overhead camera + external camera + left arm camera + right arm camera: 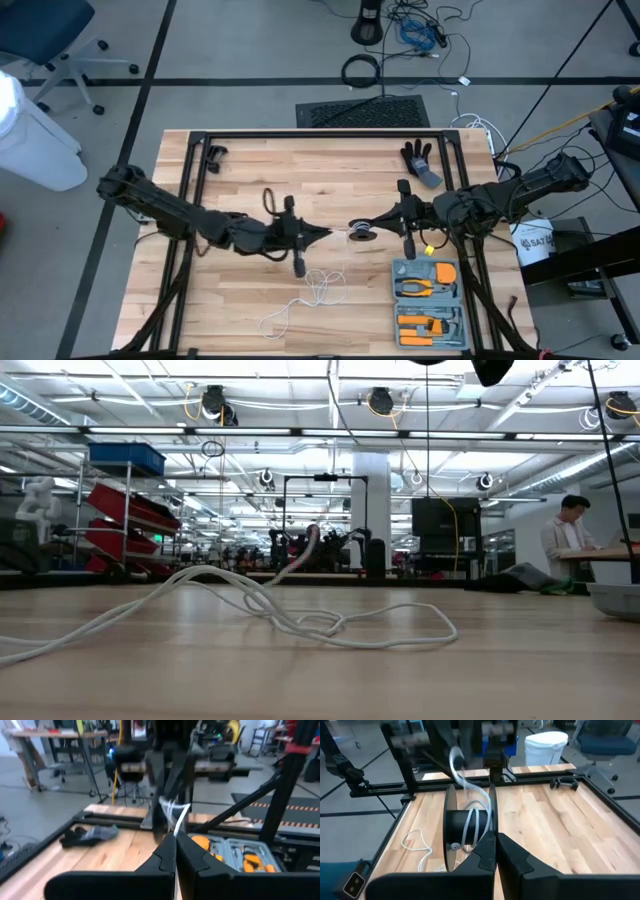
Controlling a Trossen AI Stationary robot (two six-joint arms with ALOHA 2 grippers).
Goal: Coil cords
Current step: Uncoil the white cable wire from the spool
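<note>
Presently, the left gripper sits above mid-table with its fingers pressed together on the white cord, which rises from between their tips in the left wrist view. Directly ahead of it, the right gripper faces it, jaws clamped on the black reel, which stands on edge just beyond the fingertips with several turns of cord around its hub. A short span of cord bridges the two grippers. The remaining cord lies slack in loose loops on the wooden table, below and nearer the front edge than the left gripper. Beside the right gripper, toward the front, rests an open tool case; a dark glove lies behind it.
</note>
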